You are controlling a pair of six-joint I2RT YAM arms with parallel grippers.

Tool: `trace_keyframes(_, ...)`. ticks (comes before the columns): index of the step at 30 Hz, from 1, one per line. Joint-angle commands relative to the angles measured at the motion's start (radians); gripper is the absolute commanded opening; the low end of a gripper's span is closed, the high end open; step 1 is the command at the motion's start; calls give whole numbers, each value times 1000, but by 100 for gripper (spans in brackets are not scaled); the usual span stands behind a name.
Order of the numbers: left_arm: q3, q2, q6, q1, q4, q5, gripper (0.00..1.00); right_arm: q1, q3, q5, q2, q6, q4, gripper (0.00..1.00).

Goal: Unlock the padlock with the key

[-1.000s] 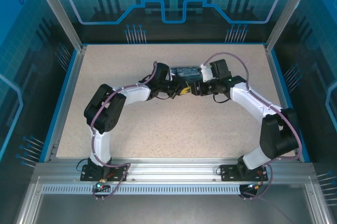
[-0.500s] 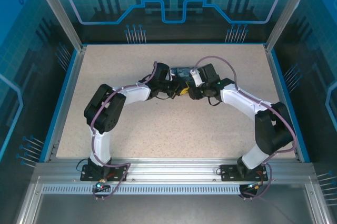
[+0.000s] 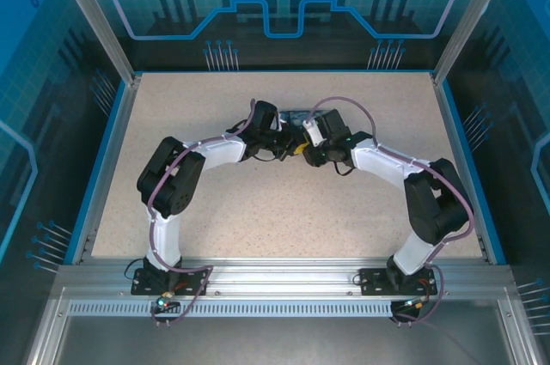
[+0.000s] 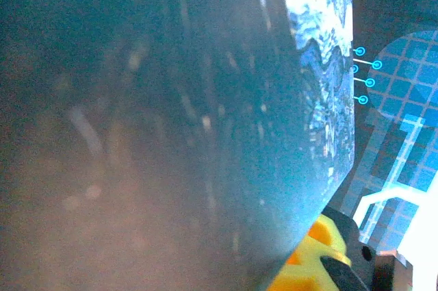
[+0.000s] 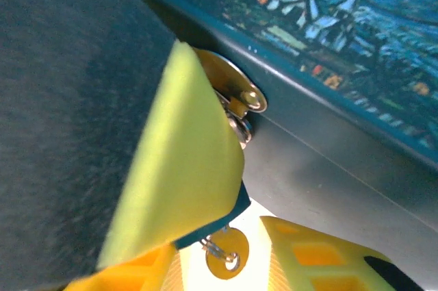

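Meeting point: both arms are nose to nose at the far middle of the speckled beige counter [image 3: 215, 210], right at the dark-blue painted box with the starry village print [image 5: 328, 24].
Left gripper [image 3: 287, 147]: tucked against the box's left side. Its wrist view gives one yellow finger [image 4: 311, 260] under the box's edge, and I cannot tell whether the jaws are apart or closed.
Right gripper [image 3: 310, 149]: reaches in from the right. One ribbed yellow finger sits lower left and a second sits lower right with light between them, but whether the jaws grip anything I cannot tell.
Padlock: the small padlock [image 5: 235, 89] hangs from the brass latch plate on the box's dark front wall, just past the left gripper's broad fingertip. Lock and ring blur together, so no keyhole is readable.
Key: a little round brass key tab [image 5: 226, 253] dangles on a thin wire ring between the two fingers.
Materials: the brass is polished and rounded and looks slippery. The fingers are matte yellow plastic with hollowed ribs, the box has a glossy print over a plain smooth wall, and the counter is grainy.
Risk: a slight misalignment could make the key skate off the smooth brass. A hard push could slide the box. The loose tab could snag a finger. The two grippers are close enough to bump.
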Motion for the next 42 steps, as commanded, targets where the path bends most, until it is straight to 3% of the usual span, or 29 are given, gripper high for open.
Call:
trace_keyframes(1,39,-34,10,-6,-24,49,0,13,29,25,18,-3,24,27)
trace_keyframes(10,40,-28,25,-6,-42,44,0,4,67,-44,12,-3,-9,8)
trace_keyframes(13,33,-25,35,-6,-38,40,0,-23,82,-172,10,13,-45,3)
trace_keyframes(17,23,-20,43,-6,-32,33,0,-101,73,-448,2,88,-46,1)
trace_keyframes(19,17,-17,46,-5,-28,29,0,-154,60,-610,7,149,-18,6)
trace_keyframes(20,16,-18,47,-6,-27,27,0,-172,53,-669,9,176,-6,18)
trace_keyframes(21,15,-16,48,-6,-28,27,0,-182,44,-697,5,193,-2,37)
trace_keyframes(23,11,-15,47,-6,-26,25,0,-190,25,-686,-18,214,0,48)
trace_keyframes(29,-3,-11,54,-6,-24,17,0,-226,-65,-659,-75,302,50,60)
trace_keyframes(42,-123,-30,81,-18,3,8,0,-237,-182,-609,-26,554,299,60)
